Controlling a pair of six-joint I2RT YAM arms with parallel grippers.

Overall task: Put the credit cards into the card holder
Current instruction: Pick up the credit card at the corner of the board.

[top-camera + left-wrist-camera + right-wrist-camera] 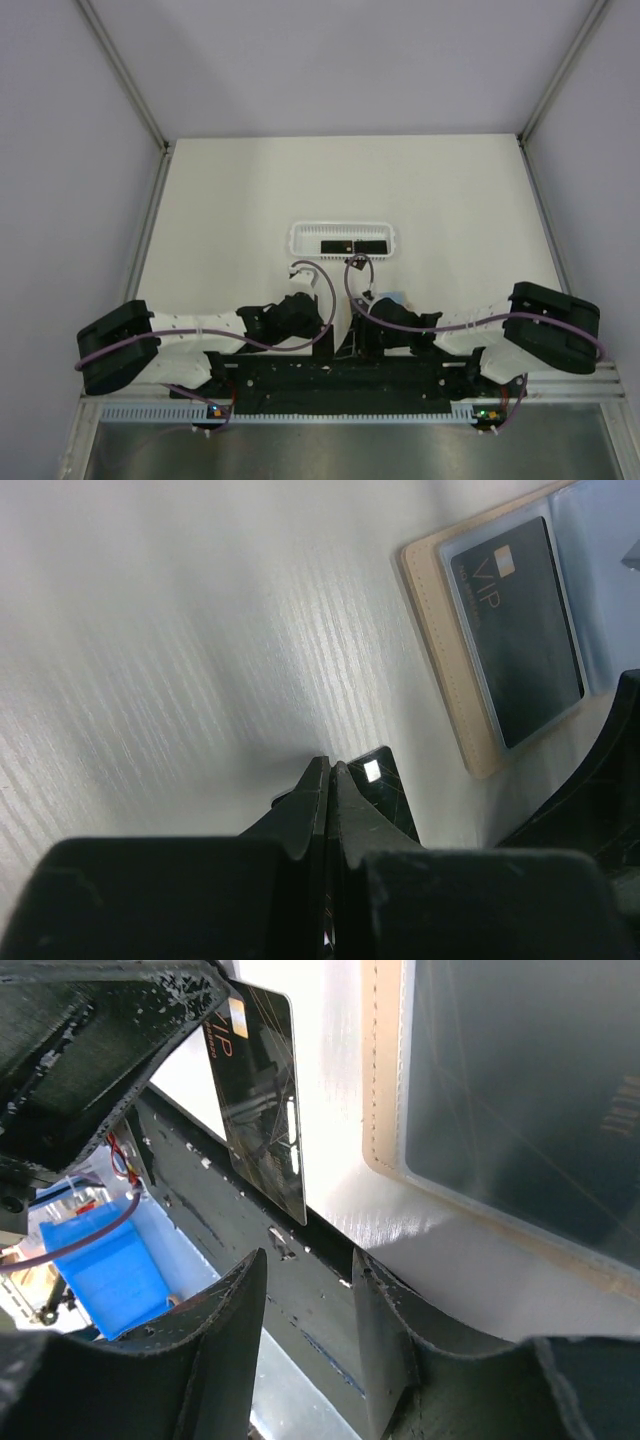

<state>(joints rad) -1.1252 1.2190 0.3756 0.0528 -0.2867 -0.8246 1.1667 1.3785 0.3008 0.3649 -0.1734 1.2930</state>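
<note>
— While the left pincer point(331, 772) is clamped on a thin black VIP card point(258, 1100), where's the flat tan card holder point(443, 630)?
— Open on the white surface point(150, 630) beside the half-spread, empty right pincer point(308, 1260), another black card point(515, 630) sleeved inside.

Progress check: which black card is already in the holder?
The card under the card holder's clear sleeve. A second card sits in the left gripper; two lie in the basket.

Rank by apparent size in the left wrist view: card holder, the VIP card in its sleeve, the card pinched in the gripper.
1. card holder, though the frame crops it.
2. VIP card.
3. pinched card: only a corner is visible, so its true size is unsure.
</note>
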